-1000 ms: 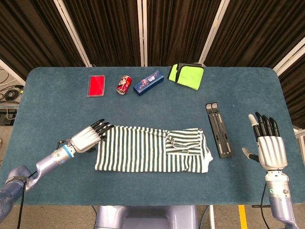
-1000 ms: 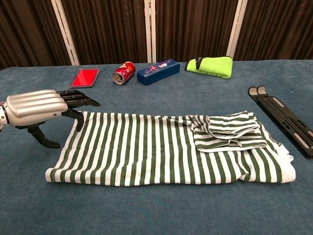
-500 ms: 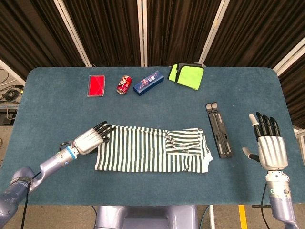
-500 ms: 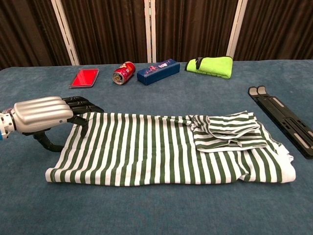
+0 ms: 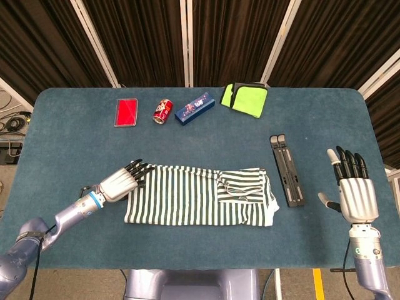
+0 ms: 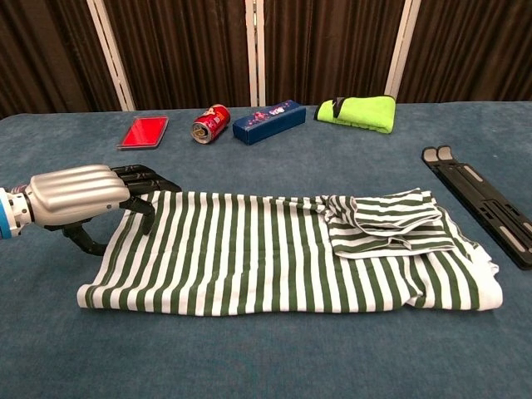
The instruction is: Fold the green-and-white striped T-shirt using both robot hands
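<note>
The green-and-white striped T-shirt [image 5: 187, 197] [image 6: 266, 249] lies flat on the blue table as a long rectangle. A sleeve part [image 5: 240, 186] [image 6: 386, 224] is folded over on its right end. My left hand [image 5: 120, 181] [image 6: 83, 193] is at the shirt's far-left corner, palm down. Its dark fingertips [image 6: 148, 206] reach over the left edge and touch the cloth, and the thumb stays beside the shirt on the table. No cloth is lifted. My right hand [image 5: 356, 194] hovers open with its fingers spread near the table's right edge, well clear of the shirt. The chest view does not show it.
Along the back stand a red flat case [image 5: 127, 112], a red can [image 5: 163, 111] on its side, a blue box [image 5: 195, 107] and a folded lime-green cloth [image 5: 245, 99]. A black folding stand [image 5: 287, 170] lies just right of the shirt.
My left hand has slid a little rightward and lower, so its fingertips now lie on the shirt's left edge. The right hand and the shirt have not moved.
</note>
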You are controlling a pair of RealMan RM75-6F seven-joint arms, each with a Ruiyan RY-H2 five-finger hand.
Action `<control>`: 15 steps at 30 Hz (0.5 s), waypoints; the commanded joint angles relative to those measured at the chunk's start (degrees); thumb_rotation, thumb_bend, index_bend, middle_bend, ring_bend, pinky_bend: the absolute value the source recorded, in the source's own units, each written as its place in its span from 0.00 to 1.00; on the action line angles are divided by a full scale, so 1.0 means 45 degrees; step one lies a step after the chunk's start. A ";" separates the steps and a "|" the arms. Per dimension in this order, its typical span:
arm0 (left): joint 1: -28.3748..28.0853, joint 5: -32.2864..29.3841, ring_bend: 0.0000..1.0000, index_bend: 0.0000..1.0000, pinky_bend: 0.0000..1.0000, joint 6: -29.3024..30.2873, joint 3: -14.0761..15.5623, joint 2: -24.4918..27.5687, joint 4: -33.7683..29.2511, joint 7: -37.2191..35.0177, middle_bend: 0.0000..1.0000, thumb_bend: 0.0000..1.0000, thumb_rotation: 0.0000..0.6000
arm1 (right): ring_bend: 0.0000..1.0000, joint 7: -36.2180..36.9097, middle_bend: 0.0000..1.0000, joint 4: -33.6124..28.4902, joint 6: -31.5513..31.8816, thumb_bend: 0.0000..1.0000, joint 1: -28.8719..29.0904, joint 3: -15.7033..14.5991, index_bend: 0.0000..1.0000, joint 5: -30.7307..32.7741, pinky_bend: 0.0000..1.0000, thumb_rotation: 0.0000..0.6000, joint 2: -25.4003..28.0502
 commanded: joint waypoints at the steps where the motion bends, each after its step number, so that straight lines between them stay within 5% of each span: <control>1: -0.0033 -0.0016 0.00 0.43 0.00 0.0030 0.0000 0.0022 -0.0023 0.0023 0.00 0.31 1.00 | 0.00 0.0016 0.00 -0.0003 -0.0016 0.00 -0.0006 0.0005 0.03 -0.0007 0.00 1.00 0.0002; 15: -0.0258 -0.0083 0.00 0.43 0.00 -0.0042 0.0011 0.0013 -0.0262 0.0057 0.00 0.39 1.00 | 0.00 0.0110 0.00 -0.0035 0.0003 0.00 -0.0046 0.0050 0.03 -0.0112 0.00 1.00 0.0026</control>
